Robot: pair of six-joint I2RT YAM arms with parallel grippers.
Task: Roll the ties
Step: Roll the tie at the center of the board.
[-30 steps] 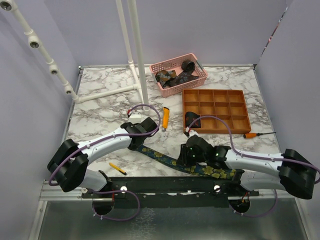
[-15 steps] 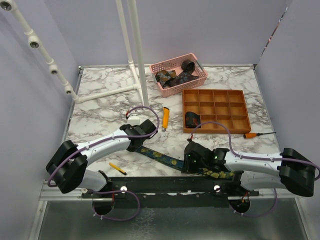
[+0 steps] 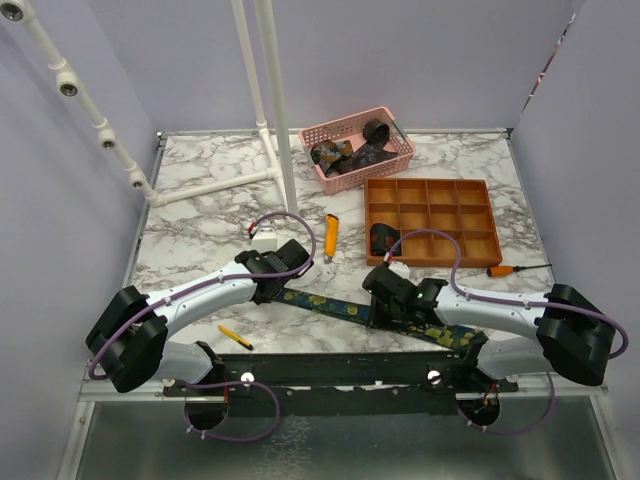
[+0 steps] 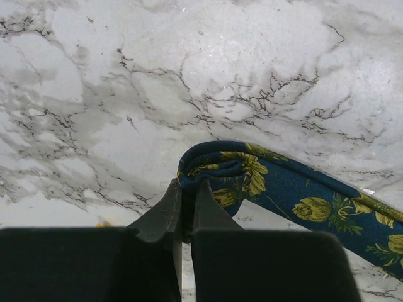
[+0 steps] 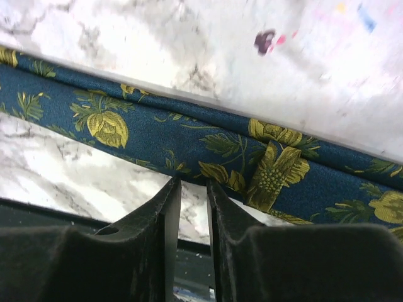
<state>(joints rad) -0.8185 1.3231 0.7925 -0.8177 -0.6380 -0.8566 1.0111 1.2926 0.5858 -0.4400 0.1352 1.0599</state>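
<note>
A navy tie with yellow-green flowers (image 3: 330, 308) lies slantwise across the near part of the marble table. My left gripper (image 3: 285, 280) is at its left end. In the left wrist view the left gripper (image 4: 187, 189) is shut on the folded-over end of the tie (image 4: 296, 195). My right gripper (image 3: 385, 300) is over the middle of the strip. In the right wrist view the right gripper (image 5: 194, 184) stands with a narrow gap between its jaws. Its tips are at the near edge of the tie (image 5: 189, 135), and only table shows in the gap. A rolled tie (image 3: 384, 238) sits in the orange tray.
A pink basket (image 3: 345, 119) at the back holds more dark ties. The orange compartment tray (image 3: 430, 181) stands at the right. An orange-yellow utility knife (image 3: 331, 235), an orange-handled tool (image 3: 500, 270) and a yellow pencil (image 3: 235, 337) lie on the table. White pipes (image 3: 275, 110) rise at the back left.
My right gripper dipped lower and shifted a little over the tie's middle. The left arm shifted slightly left with the tie's end, and the strip lies straighter.
</note>
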